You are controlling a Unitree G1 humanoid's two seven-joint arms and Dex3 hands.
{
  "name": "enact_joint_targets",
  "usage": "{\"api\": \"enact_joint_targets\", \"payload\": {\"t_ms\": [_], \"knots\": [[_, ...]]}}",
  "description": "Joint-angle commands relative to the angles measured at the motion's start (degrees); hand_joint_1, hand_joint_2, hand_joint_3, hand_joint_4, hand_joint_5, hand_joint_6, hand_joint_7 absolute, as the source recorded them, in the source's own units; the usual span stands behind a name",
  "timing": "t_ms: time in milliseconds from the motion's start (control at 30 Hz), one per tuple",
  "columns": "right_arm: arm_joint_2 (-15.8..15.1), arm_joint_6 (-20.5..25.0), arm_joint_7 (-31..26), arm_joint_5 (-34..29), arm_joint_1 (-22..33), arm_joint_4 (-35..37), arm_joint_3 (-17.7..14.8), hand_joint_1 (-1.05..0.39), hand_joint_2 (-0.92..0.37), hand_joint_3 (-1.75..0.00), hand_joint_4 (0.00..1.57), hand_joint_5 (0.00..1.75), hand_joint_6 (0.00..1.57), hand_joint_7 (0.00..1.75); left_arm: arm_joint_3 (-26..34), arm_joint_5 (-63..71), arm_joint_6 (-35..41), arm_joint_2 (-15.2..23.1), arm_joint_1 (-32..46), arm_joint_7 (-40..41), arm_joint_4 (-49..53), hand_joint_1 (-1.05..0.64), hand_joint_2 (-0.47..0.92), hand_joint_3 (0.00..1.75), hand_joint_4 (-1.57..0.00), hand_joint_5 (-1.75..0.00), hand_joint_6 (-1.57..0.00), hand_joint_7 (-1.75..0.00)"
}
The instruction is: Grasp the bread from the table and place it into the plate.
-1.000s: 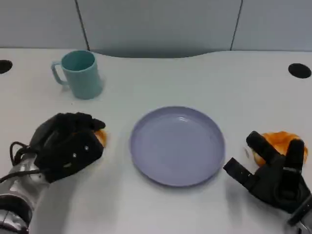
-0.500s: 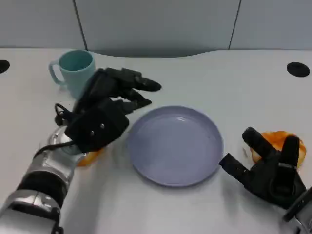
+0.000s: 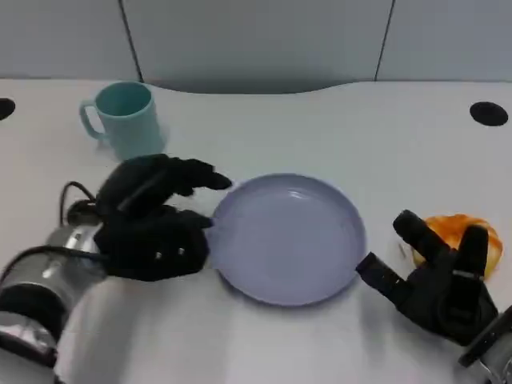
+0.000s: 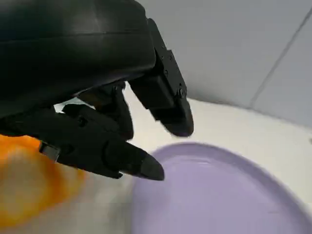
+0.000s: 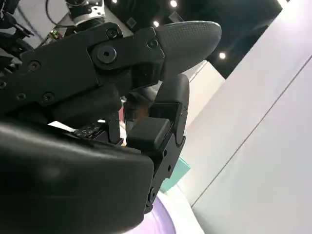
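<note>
The left hand [image 3: 156, 228] sits just left of the plate [image 3: 288, 238], fingers loosely curled toward the rim with nothing in them — in the left wrist view an orange blur of bread [image 4: 27, 187] lies under the palm, apparently loose on the table [image 3: 320, 128], though I can't tell for sure. The right hand [image 3: 440, 284] is spread and empty, fingers up, just right of the plate — another piece of bread [image 3: 456, 232] lies on the table right behind its fingertips. A teal mug [image 3: 124, 120] stands further back on the left.
</note>
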Motion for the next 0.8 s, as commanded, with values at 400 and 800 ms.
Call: {"api": "enact_joint_targets", "payload": {"t_ms": [400,800], "knots": [[-1.72,-0.67,1.77,0.83,-1.4,3.24,-0.2,-0.67,-0.92,-0.18,0.67,1.44,0.92,0.51,-3.81,3.66,9.89,8.81,-1.27,-2.79,-2.14,-0.98,0.92,0.12,-0.01,-0.11,-0.18,0.0],[-2.06,-0.7,2.56,0.72,-1.53,3.33,-0.25,-0.67,-0.92,-0.19,0.67,1.44,0.92,0.49,-5.36,1.56,16.92,1.79,1.66,-8.99,9.0,-0.77,0.87,0.01,-0.2,-0.09,-0.19,-0.05]]}}
